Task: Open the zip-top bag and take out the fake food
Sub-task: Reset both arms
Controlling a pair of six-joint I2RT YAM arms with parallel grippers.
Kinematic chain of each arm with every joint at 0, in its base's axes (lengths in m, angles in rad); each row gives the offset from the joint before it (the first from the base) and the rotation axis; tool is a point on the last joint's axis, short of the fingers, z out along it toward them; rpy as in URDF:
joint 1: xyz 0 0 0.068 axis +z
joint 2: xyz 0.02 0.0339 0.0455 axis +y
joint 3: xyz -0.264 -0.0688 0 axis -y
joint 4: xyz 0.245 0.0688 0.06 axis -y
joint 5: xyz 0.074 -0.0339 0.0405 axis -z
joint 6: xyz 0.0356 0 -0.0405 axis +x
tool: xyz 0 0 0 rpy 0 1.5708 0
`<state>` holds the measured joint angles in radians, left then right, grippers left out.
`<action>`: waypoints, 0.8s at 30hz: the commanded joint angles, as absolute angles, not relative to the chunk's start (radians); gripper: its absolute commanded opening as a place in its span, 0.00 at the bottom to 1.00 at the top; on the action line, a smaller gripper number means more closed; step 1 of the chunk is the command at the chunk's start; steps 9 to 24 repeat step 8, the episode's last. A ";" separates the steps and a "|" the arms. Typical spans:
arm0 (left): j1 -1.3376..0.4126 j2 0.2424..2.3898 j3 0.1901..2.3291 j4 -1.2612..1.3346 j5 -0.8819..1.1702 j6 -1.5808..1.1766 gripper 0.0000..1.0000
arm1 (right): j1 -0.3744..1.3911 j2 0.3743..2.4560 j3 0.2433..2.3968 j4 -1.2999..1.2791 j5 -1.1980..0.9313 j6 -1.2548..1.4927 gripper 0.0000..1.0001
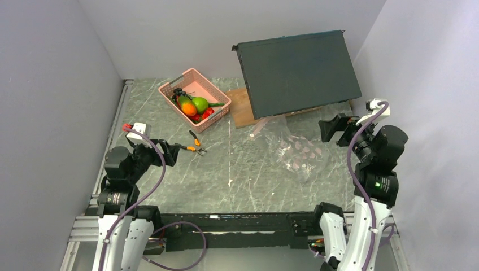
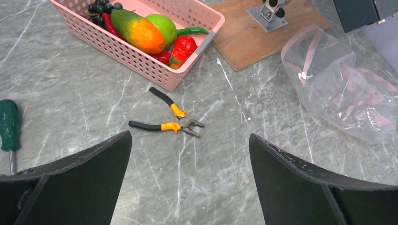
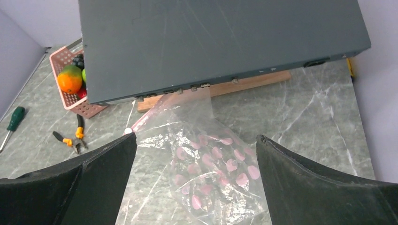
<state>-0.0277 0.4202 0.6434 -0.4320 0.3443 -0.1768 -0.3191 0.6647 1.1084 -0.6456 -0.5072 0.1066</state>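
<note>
What could go wrong: the zip-top bag [image 1: 296,148] is thin and light, so if one of my fingers brushes it, it could cling and get dragged away; its pink zip end lies just under the low edge of the dark box [image 1: 299,73], so my right claw [image 1: 334,130] could bump that box if I reach in there; my left claw [image 1: 164,151] hangs near the pliers [image 2: 173,123] and could knock them.

The bag lies on the right half of the tabletop, about midway between the near and far edges; I see no food in it; the fake food [image 2: 141,33] sits in the pink basket [image 2: 122,51] near the far edge, left of the middle.

My right arm is bent up high by the right edge, claw pointing nearly level out over the bag; its jaws are wide apart and hold nothing; my left arm is tucked low near the left edge, claw aimed across the tabletop at the pliers; its jaws are wide apart too, and empty.
</note>
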 commanded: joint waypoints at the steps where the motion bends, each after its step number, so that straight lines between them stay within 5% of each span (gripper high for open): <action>1: -0.030 0.406 0.647 -0.414 0.339 -0.157 0.99 | -0.323 0.641 1.103 -0.602 -0.428 0.182 1.00; 24: -0.030 0.402 0.647 -0.414 0.340 -0.155 0.99 | -0.327 0.628 1.096 -0.596 -0.411 0.169 1.00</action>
